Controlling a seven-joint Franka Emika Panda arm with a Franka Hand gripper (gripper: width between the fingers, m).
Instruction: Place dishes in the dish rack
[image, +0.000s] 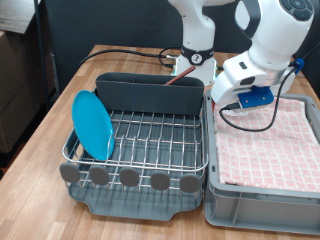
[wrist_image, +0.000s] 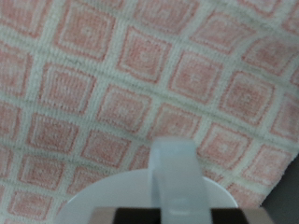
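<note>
The dish rack (image: 140, 150) stands at the exterior view's left. The light-blue plate (image: 93, 125) stands upright in its wires at the left end. A reddish-brown bit, probably the wooden spoon (image: 186, 81), shows at the rim of the tall back compartment. My gripper (image: 223, 100) hangs over the far left corner of the bin's checked cloth, just beside the rack's back compartment. In the wrist view the white mug (wrist_image: 149, 201) sits right under the hand with its handle (wrist_image: 176, 173) showing, above the cloth. The gripper looks shut on the mug.
The grey bin (image: 260, 205) with the red-checked cloth (image: 275, 150) stands right against the rack at the exterior view's right. The cloth (wrist_image: 112, 84) fills the wrist view. Cables trail on the wooden table (image: 45, 140) behind the rack, by the robot's base.
</note>
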